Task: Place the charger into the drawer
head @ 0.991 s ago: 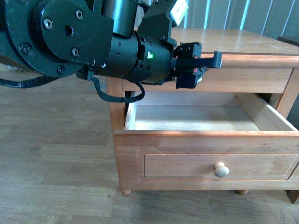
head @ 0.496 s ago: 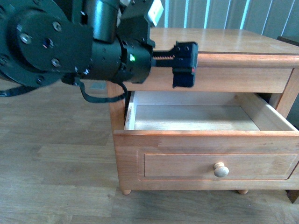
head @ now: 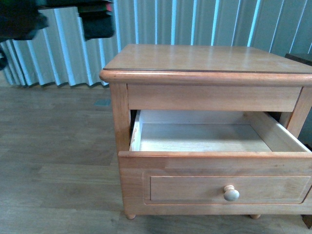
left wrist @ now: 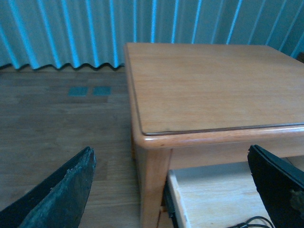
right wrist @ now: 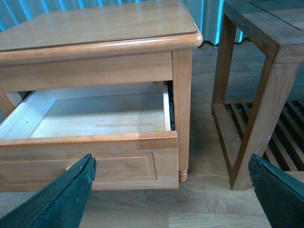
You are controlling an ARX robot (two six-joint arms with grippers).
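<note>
Both pincers stand wide with nothing between their fingers. The left pincer [left wrist: 170,151] hangs above and off the front corner of the honey-coloured wooden cabinet [left wrist: 204,90], and the right pincer [right wrist: 171,157] sits low before the pulled-out wooden drawer with the recessed panel front [right wrist: 90,140]. The small white charger shows in no view. Only a thin black cable [left wrist: 254,222] crosses the left wrist view in front of the drawer, below the left pincer, and I cannot tell whether it is the charger's. If it is, a loop riding over the rim could be pinched when the drawer shuts. A push from the right pincer wide of the round pale knob [head: 231,193] could skew the drawer. The dark wooden side table [right wrist: 266,42] stands close beside that pincer.
</note>
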